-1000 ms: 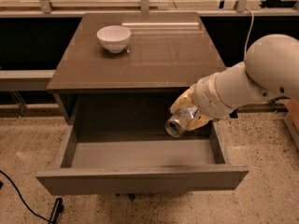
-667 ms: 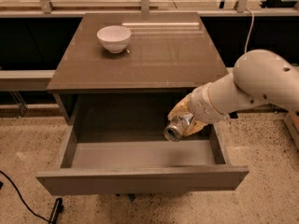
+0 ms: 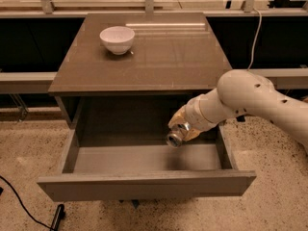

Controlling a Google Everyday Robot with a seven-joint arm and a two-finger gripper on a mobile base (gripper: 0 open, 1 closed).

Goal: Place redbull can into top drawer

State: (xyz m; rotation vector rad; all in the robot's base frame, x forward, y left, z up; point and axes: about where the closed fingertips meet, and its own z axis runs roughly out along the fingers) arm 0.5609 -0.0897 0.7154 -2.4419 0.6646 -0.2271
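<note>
One wide counter [image 3: 159, 61] edge lies behind my arm [image 3: 250, 95], so the way up is clear; below, the top drawer [image 3: 144, 159] lies open. My jaws, right of centre, clamp the redbull can [image 3: 175, 137] tilted; released so, it may roll.

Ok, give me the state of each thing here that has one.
top drawer: open, pulled out.
redbull can: gripped, tilted, round end toward the camera, above the drawer's right side.
gripper: jaws shut on the can, at the drawer's right side.
white bowl: upright, empty, on the cabinet top.
</note>
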